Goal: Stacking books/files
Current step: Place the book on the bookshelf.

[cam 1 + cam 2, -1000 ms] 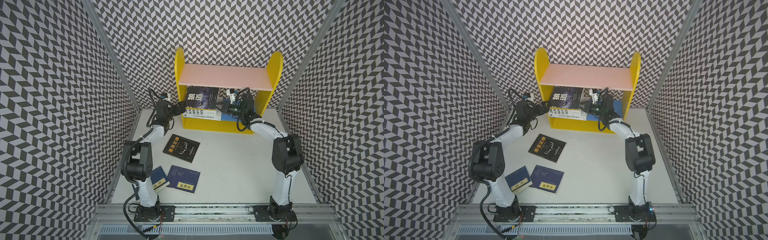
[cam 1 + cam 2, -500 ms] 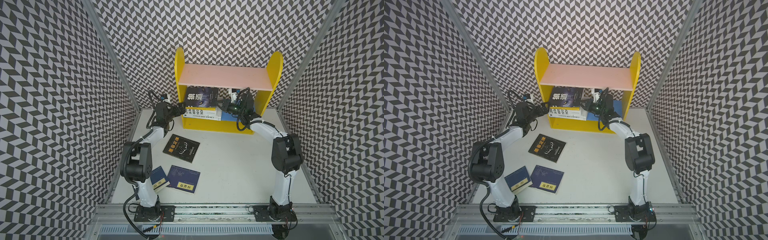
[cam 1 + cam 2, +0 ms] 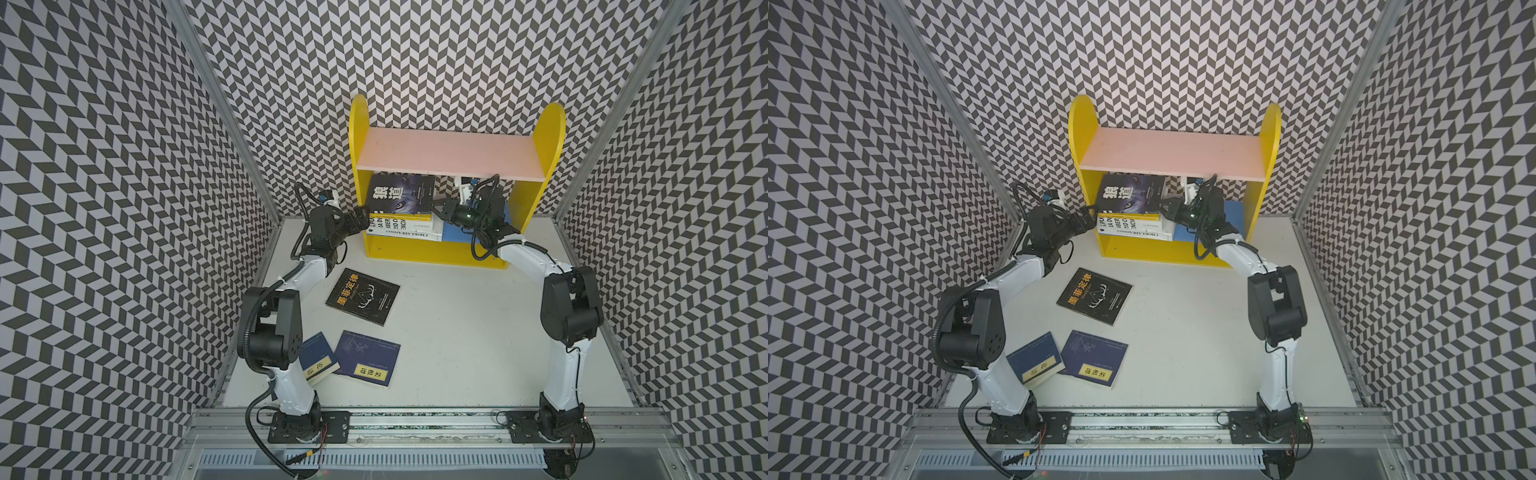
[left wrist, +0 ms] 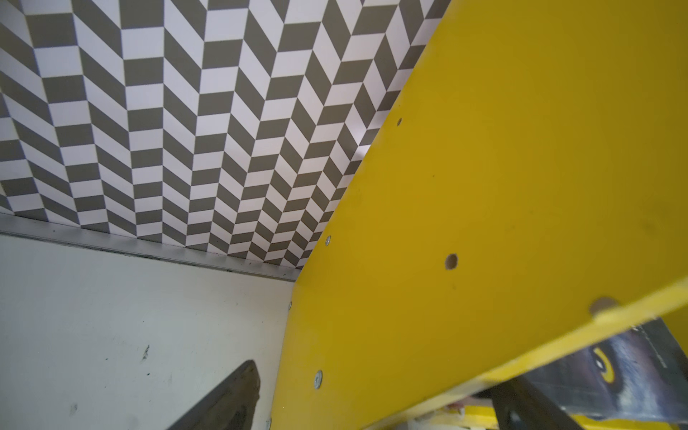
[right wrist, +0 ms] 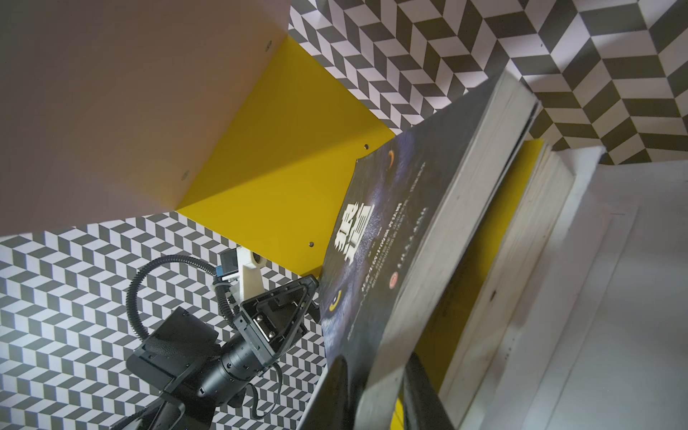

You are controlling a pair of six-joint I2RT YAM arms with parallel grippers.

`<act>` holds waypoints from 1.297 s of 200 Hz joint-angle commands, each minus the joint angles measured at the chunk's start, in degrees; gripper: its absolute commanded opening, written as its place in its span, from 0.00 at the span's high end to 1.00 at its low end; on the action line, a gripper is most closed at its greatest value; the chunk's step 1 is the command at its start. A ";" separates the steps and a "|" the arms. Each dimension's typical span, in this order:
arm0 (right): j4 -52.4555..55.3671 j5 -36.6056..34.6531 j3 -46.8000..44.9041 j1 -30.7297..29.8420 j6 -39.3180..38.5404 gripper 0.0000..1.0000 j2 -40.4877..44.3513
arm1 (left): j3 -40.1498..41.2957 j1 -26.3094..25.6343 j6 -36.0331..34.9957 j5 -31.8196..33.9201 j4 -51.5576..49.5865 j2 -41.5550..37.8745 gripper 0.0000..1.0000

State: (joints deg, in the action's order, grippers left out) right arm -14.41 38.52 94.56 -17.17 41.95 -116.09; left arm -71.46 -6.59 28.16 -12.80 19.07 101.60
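A black book with a wolf's face (image 3: 399, 195) (image 5: 391, 231) lies tilted on top of a yellow book (image 5: 495, 238) and two white books (image 3: 399, 226) in the shelf's lower bay. My right gripper (image 3: 434, 206) (image 5: 374, 361) is part open at the wolf book's right edge, one finger on the cover and one under the pages. My left gripper (image 3: 363, 218) (image 4: 383, 387) stands open astride the shelf's left side panel (image 4: 484, 186), near the stack's left end. Another black book (image 3: 362, 296) and two navy books (image 3: 367, 359) (image 3: 318, 361) lie flat on the table.
The yellow shelf unit (image 3: 358, 137) with its pink top board (image 3: 451, 153) stands against the back wall. Patterned walls (image 3: 124, 208) close in both sides. A metal rail (image 3: 415, 419) carrying both arm bases runs along the front edge.
The right gripper has shifted very slightly at the wolf book's edge. The left arm and the books on the table have not moved.
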 commanded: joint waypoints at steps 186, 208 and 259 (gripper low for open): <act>2.18 -3.54 -1.35 -0.84 -8.47 0.65 7.02 | 12.27 1.35 3.97 4.80 2.79 -17.19 0.02; 1.01 -3.11 -4.85 -0.94 -8.87 0.58 9.58 | 16.39 2.47 8.71 1.63 3.51 -20.93 0.00; -4.03 -9.21 -23.60 -4.35 -11.01 0.47 20.83 | 28.09 2.56 16.52 -0.77 -3.52 -26.01 0.00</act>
State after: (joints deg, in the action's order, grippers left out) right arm -12.32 32.75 76.93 -19.31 33.41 -101.27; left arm -46.98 -4.08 40.45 -11.79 21.17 76.42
